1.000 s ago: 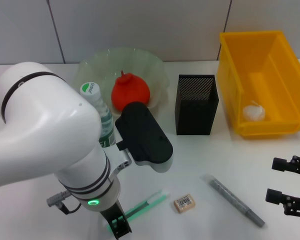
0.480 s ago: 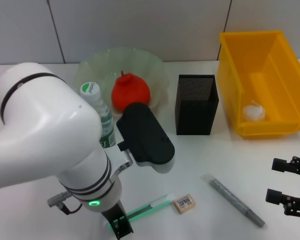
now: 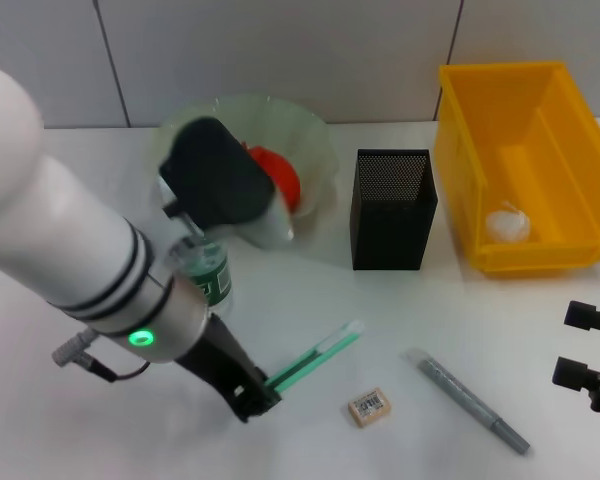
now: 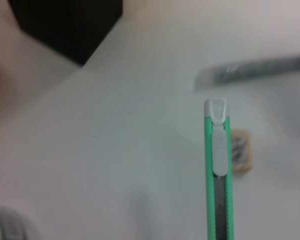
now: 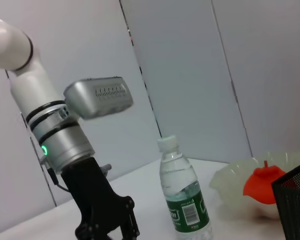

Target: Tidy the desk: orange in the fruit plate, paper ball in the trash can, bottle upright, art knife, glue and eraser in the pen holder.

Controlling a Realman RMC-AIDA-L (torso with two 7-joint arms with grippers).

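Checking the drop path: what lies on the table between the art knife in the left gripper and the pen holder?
In the head view, bare tabletop separates the art knife, held by the left gripper, from the pen holder; the eraser lies off that line.

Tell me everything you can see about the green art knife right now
The art knife is a slim green utility cutter with a pale grey slider and a rounded pale cap at its far end, plastic by the look of it. The left gripper is shut on its near end, and the knife slants out from there toward the black mesh pen holder. In the left wrist view the eraser lies just beyond it on the white desk. No exposed blade can be made out.
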